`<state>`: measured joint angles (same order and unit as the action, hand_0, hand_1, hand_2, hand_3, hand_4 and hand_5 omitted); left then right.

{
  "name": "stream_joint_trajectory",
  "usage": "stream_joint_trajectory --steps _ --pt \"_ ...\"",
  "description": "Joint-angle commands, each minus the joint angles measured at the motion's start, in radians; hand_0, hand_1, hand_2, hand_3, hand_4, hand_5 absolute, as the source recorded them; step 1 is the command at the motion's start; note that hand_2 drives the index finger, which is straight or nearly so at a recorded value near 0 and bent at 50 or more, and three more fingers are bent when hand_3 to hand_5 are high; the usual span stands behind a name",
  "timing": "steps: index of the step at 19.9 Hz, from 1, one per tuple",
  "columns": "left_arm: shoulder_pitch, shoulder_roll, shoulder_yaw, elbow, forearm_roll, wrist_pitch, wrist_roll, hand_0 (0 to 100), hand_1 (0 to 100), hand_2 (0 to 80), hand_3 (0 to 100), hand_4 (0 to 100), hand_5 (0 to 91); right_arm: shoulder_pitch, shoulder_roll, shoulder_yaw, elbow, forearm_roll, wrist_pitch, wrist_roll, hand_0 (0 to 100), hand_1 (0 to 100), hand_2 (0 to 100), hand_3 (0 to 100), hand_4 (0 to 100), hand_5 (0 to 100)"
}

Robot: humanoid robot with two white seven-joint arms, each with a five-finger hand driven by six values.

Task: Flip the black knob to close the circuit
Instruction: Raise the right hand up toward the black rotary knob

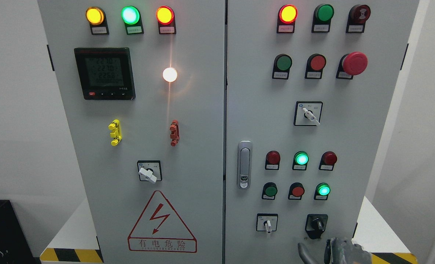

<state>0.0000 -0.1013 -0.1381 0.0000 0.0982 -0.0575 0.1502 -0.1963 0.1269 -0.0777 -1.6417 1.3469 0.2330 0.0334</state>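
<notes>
The black knob (pixel 316 223) sits at the cabinet door's (pixel 349 128) lower right. Just below it, the right hand (pixel 336 253) hangs with fingers loosely spread, holding nothing. Rising off-line, it could nudge the neighbouring white selector switch (pixel 267 224) instead.

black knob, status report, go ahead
Right robot hand just below black knob, no contact, fingers unclear. Left robot hand out of view. Nothing in the way.
</notes>
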Motion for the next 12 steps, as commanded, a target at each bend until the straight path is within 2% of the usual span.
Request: stream_joint_trajectory --steps 1,12 --pt "0.023 0.0 0.0 -0.029 0.0 0.001 0.0 12 56 0.0 0 0 0.0 -0.025 0.0 -0.031 0.025 0.011 0.0 0.0 0 0 88 100 97 100" --pt "0.023 0.0 0.0 -0.029 0.0 0.001 0.0 12 56 0.0 0 0 0.0 -0.048 0.0 -0.06 0.037 0.012 0.002 -0.001 0 0 88 100 97 100"
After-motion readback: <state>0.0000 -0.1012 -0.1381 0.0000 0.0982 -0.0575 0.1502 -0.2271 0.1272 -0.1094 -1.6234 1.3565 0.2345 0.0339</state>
